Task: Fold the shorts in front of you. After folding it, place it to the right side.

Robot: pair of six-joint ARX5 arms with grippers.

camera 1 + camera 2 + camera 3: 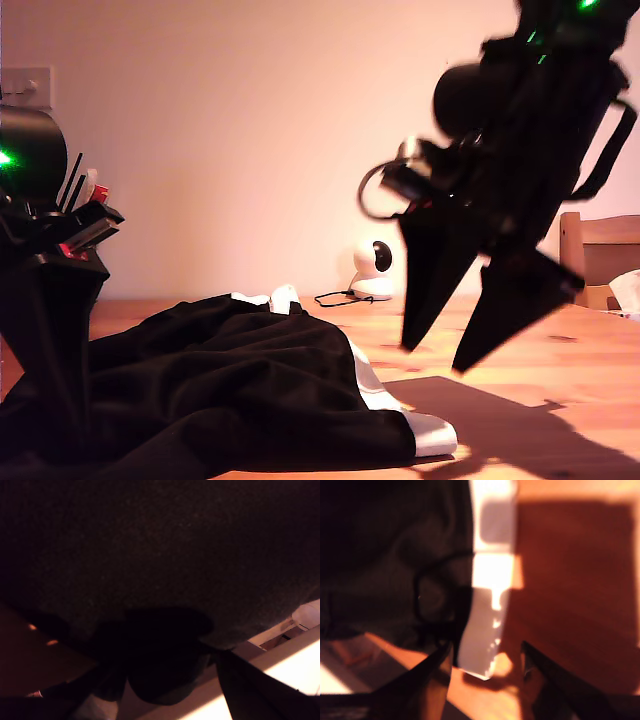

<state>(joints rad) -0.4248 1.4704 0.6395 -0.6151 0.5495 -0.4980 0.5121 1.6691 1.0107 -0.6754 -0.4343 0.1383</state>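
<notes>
Two claws work the fold: my second gripper [455,360] hangs open above the desk [560,370], beside the shorts [230,390], heaped at the exterior view's left; my first gripper's state I cannot tell. Next, grasp the white hem [490,605].

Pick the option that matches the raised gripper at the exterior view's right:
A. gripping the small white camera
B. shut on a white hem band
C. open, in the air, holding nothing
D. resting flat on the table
C: my second gripper hangs above the wooden table with its fingers apart and nothing between them, beside the shorts.
</notes>
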